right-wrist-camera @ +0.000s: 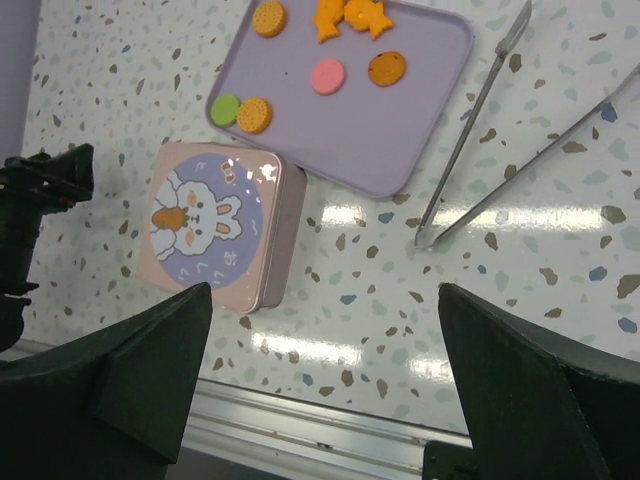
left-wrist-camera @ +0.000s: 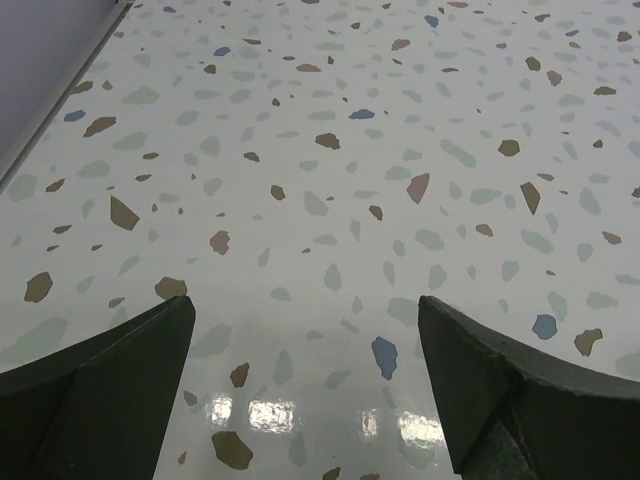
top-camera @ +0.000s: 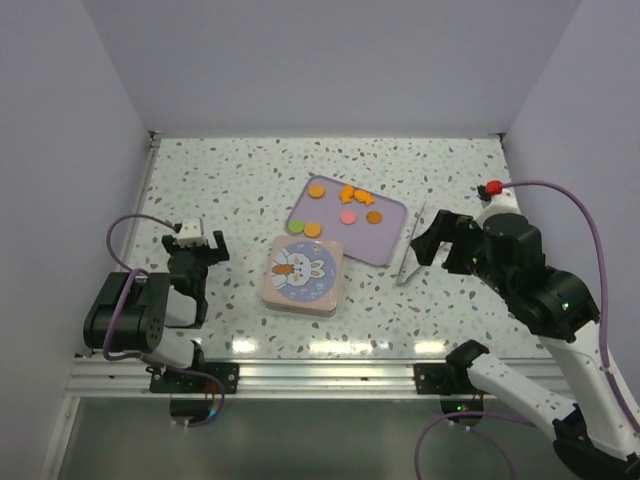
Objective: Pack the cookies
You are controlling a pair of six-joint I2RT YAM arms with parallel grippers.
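Several cookies lie on a lilac tray [top-camera: 385, 240]: orange ones [top-camera: 316, 190], a pink one [top-camera: 348, 215] and a green one [top-camera: 297, 226]. In the right wrist view the tray [right-wrist-camera: 400, 140] holds the orange cookies [right-wrist-camera: 268, 17], the pink one [right-wrist-camera: 327, 75] and the green one [right-wrist-camera: 226, 106]. A pink square tin [top-camera: 304, 274] with a rabbit lid sits shut in front of the tray, also in the right wrist view [right-wrist-camera: 215, 222]. My left gripper [top-camera: 197, 238] is open and empty over bare table [left-wrist-camera: 305, 305]. My right gripper [top-camera: 430, 238] is open and empty, right of the tray [right-wrist-camera: 325, 300].
Metal tongs [top-camera: 410, 245] lie on the table between the tray and my right gripper, also in the right wrist view [right-wrist-camera: 470, 130]. The speckled table has white walls on three sides. An aluminium rail [top-camera: 320, 375] runs along the near edge.
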